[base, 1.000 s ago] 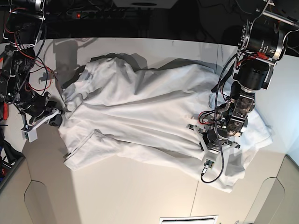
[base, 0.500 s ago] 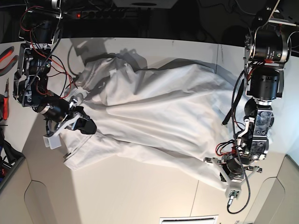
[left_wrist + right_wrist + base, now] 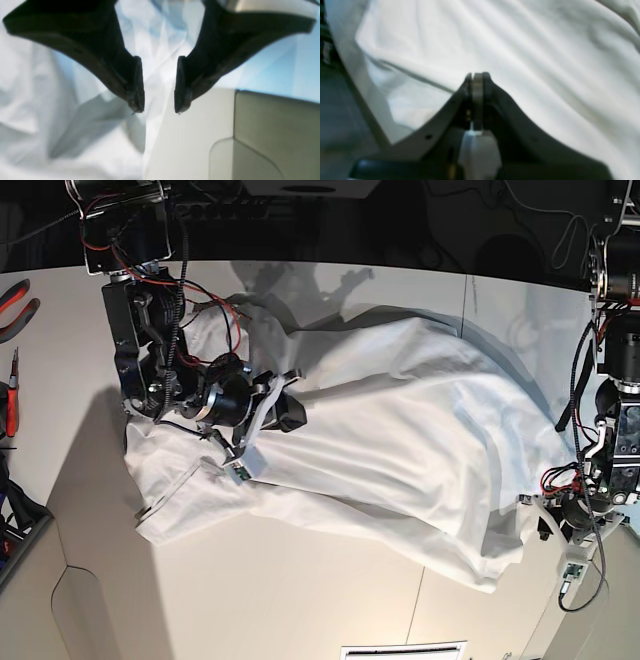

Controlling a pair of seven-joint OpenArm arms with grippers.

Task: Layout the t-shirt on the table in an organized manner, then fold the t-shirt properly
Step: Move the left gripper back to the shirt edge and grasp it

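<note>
A wrinkled white t-shirt (image 3: pixel 350 420) sprawls across the worktop (image 3: pixel 300 590), still being laid out. The left gripper (image 3: pixel 158 110) fingers are parted, grasping nothing; the right gripper (image 3: pixel 476 75) fingers are clenched, seemingly empty. Smoothing should come next.

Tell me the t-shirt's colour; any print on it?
Plain white t-shirt, no print visible; shows best in the base view.

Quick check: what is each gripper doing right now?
Left gripper: open, holding nothing, over the t-shirt.
Right gripper: shut, jaws pressed together; no cloth visibly pinched.
</note>
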